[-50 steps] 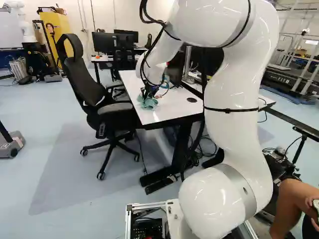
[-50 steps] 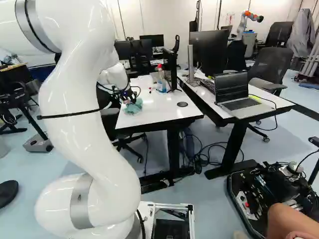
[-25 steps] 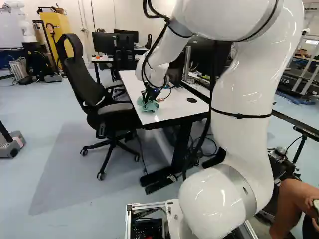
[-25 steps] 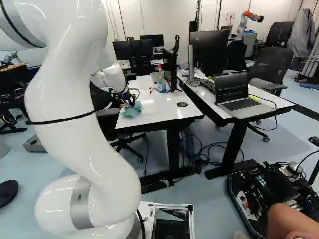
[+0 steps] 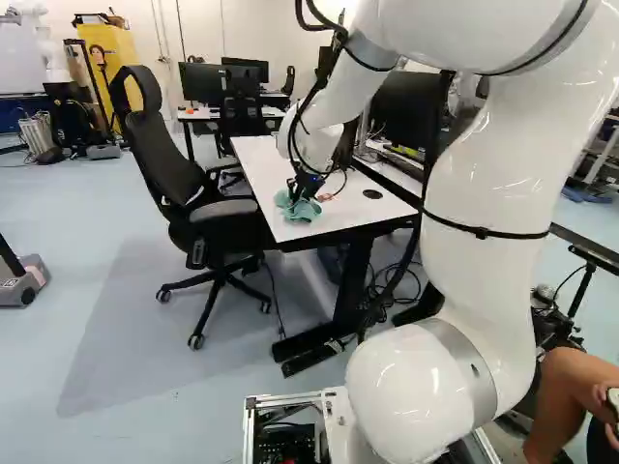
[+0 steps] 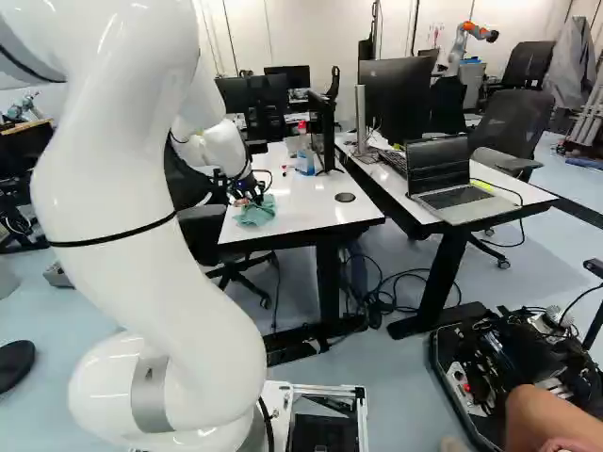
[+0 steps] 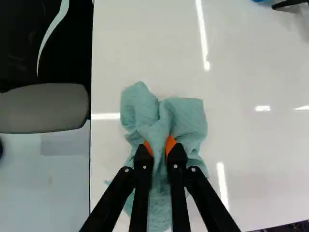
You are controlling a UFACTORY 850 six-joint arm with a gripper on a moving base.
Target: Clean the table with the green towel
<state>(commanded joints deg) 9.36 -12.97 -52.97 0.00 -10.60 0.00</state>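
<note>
End effector (image 7: 160, 146) clamped on the green towel (image 7: 186, 118), which lies bunched beneath and ahead of it on the table (image 7: 256, 150).

Teal-green towel (image 7: 186, 121), glossy white tabletop (image 7: 251, 145), white arm (image 5: 484, 193).
Gripper (image 5: 302, 193) black, pads (image 7: 170, 144) orange; chair (image 5: 162, 145) black, seat (image 5: 227, 210) grey; cabinet (image 5: 121, 48) yellow; bottle cap (image 6: 301, 124) red, contents maybe blue, small in view.

Base views: from behind the arm (image 5: 479, 184), left and right, facing forward, slightly down, sharing the tabletop (image 5: 358, 208). Wrist view: close above it, along the gripper (image 5: 307, 184).
</note>
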